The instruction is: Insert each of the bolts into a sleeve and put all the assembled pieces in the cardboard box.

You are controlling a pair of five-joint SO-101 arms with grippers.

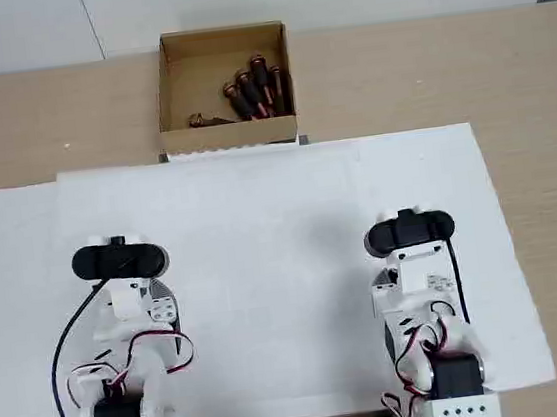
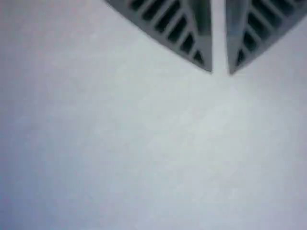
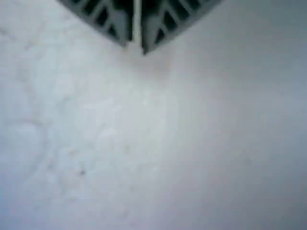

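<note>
Left gripper (image 2: 219,69): ribbed grey fingers (image 2: 182,28) drawn together to a narrow slit with nothing between them, held above the white paper sheet (image 2: 144,153). Right gripper (image 3: 135,47): fingers (image 3: 105,17) closed to an even thinner gap, gripping nothing, over the same sheet, which is faintly creased there. In the high view both arms sit folded back at the near edge of the sheet, one arm (image 1: 120,277) and the other arm (image 1: 410,244) well apart from each other. The sheet covers the near part of the wooden table (image 1: 524,70). Just beyond the far edge of the sheet stands the open cardboard box (image 1: 230,133), roughly midway between the arms. Inside it, toward one side wall, a cluster of dark-headed bolts (image 1: 255,88) with reddish-brown shafts lies packed side by side and tilted. They seem to be seated in sleeves, though this is too small to confirm. One more brownish piece (image 1: 203,121) lies apart from the cluster, by the front wall of the box.
</note>
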